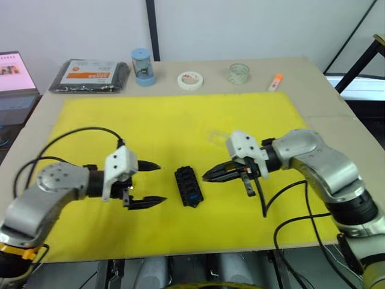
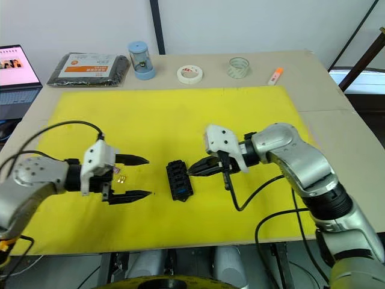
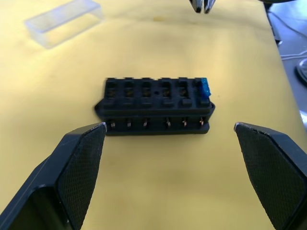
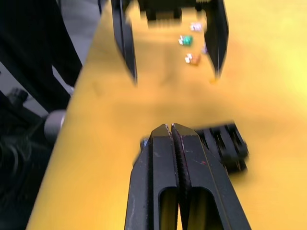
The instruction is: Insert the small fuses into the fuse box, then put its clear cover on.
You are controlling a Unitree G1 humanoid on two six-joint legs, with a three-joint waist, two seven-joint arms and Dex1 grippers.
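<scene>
Fingers of the right gripper [image 1: 209, 176] pressed together with nothing seen between them, tips aimed at the near-right side of the fuse box [image 1: 188, 186] and still moving just short of it. Left gripper [image 1: 154, 183] spread wide, 2 black fingers [image 3: 79, 167] flanking open mat, with the box lying just beyond their tips and centred on the gap in the left wrist view.

Fuse box lying flat on the yellow mat [image 1: 180, 120] between both grippers, long axis running away from the robot. 1 blue-looking fuse [image 3: 205, 88] already seated in an end slot; remaining slots appear vacant. Loose fuses [image 4: 189, 48] scattered on the mat near the left gripper, 2 of them visible close beside that gripper's upper finger in the right eye view [image 2: 121, 178]. Clear cover [image 3: 64, 21] resting on the mat beyond the box, close beside the right gripper in the left eye view.

Judged as early in the insertion step: 1 fuse in, several to go, cover not yet on. Next move likely calls for picking another loose fuse, blades down, and lining it over a vacant slot; tiny size demands a precise pinch and a steadied box. Risk of nudging the box sideways if pressed off-centre.
</scene>
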